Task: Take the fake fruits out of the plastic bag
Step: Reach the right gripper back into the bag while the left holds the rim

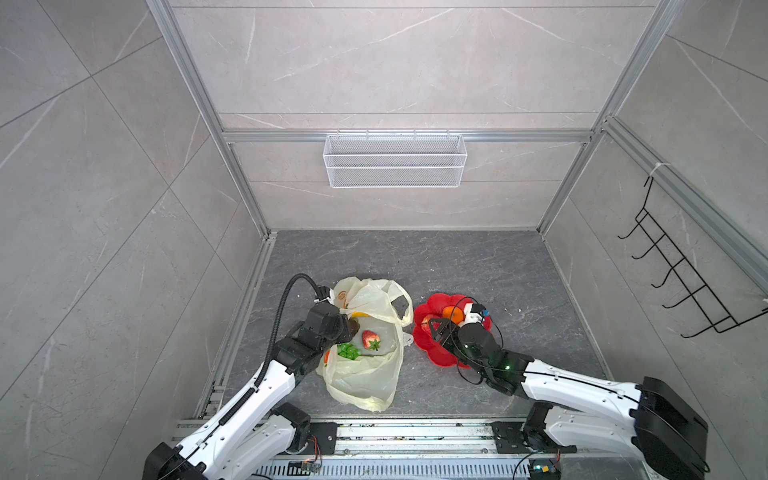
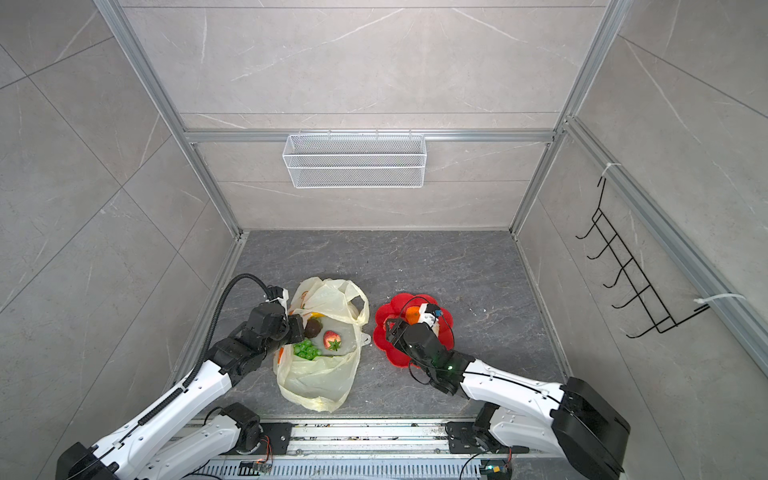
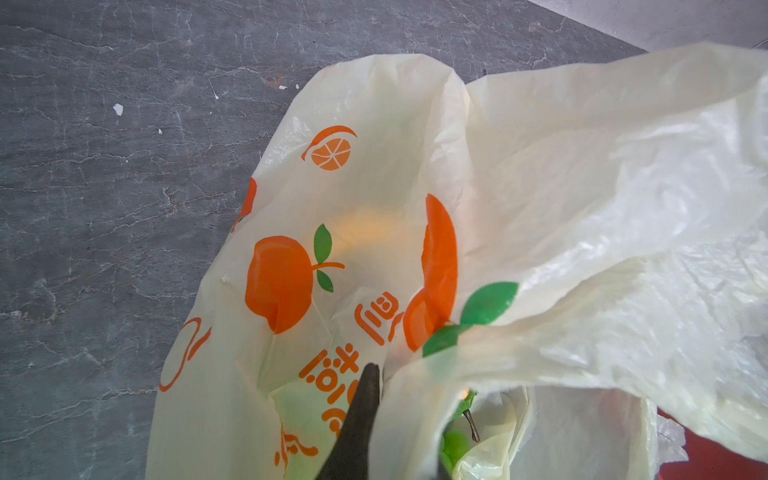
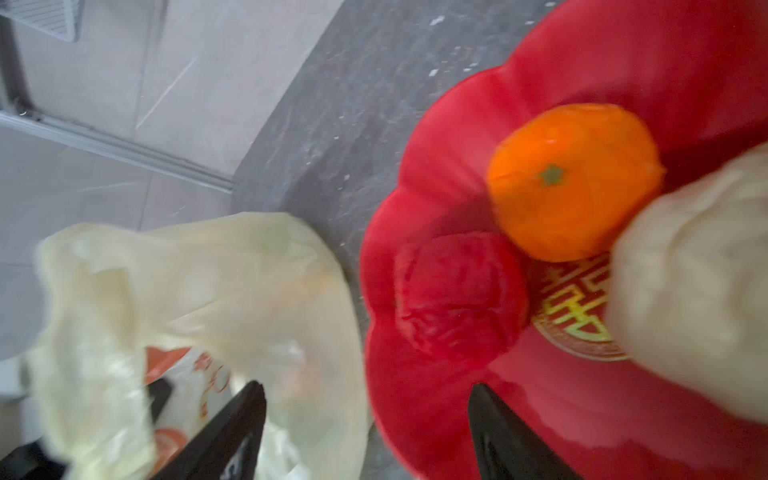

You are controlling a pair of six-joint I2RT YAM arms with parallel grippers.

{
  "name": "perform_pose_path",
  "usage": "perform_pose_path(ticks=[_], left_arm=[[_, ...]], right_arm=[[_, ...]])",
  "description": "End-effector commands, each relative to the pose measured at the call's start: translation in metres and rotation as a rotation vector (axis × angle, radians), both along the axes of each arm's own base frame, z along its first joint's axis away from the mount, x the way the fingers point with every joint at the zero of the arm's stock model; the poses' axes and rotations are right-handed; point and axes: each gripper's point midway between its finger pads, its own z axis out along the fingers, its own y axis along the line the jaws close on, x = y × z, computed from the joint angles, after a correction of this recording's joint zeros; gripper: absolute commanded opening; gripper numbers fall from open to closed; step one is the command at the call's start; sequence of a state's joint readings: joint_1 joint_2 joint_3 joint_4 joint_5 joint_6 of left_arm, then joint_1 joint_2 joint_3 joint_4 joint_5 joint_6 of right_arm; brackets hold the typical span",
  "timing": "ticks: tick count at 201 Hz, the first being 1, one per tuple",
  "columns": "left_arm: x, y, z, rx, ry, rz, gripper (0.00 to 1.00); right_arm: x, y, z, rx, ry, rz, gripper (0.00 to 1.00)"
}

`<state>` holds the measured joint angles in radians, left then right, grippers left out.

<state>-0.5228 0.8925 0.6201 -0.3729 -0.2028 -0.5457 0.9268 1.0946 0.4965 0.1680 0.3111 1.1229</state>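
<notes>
Left claw (image 2: 301, 329): clamped on the left edge of the plastic bag's (image 1: 365, 382) mouth. The left wrist view shows only one dark finger (image 3: 361, 415); the other is buried behind the film.
Plastic bag: one, lying crumpled on the worktop (image 1: 457, 266) left of centre, with its mouth open.
Fake fruits in the bag: four.
- maroon fruit (image 2: 312, 328), half hidden by the claw
- green grapes (image 1: 348, 352)
- strawberry (image 1: 370, 340)
- banana (image 2: 316, 314), seen only as a yellow sliver under a fold

Right claw (image 4: 365, 415): fingers apart with nothing between them, over the left rim of the plate. It is blurred in the right wrist view.
Red plate (image 1: 434, 355): one, just right of the bag, partly covered by the right arm.
Fake fruits on the plate: two for certain, an orange (image 4: 573, 183) and a red round fruit (image 4: 457, 295), touching each other.
Pale lump (image 4: 685, 291): cut off by the frame edge and too blurred to name.
</notes>
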Motion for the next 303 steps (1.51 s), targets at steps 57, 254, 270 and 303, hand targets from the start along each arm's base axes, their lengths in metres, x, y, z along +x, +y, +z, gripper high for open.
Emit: perform_pose_path(ticks=[57,254,270,303], left_arm=[[0.010,-0.004,0.019,0.004,-0.028,-0.012,0.10],[0.005,-0.006,0.008,-0.026,0.007,-0.001,0.10],[0.004,-0.005,0.006,-0.029,0.009,0.001,0.10],[0.002,-0.004,0.005,-0.029,0.006,0.000,0.10]], right_arm=[[-0.048,0.119,0.036,-0.237,-0.222,0.476,0.69],[0.002,0.179,-0.082,-0.502,0.096,0.513,0.83],[0.005,0.180,-0.089,-0.513,0.110,0.508,0.82],[0.008,0.180,-0.103,-0.546,0.140,0.496,0.77]])
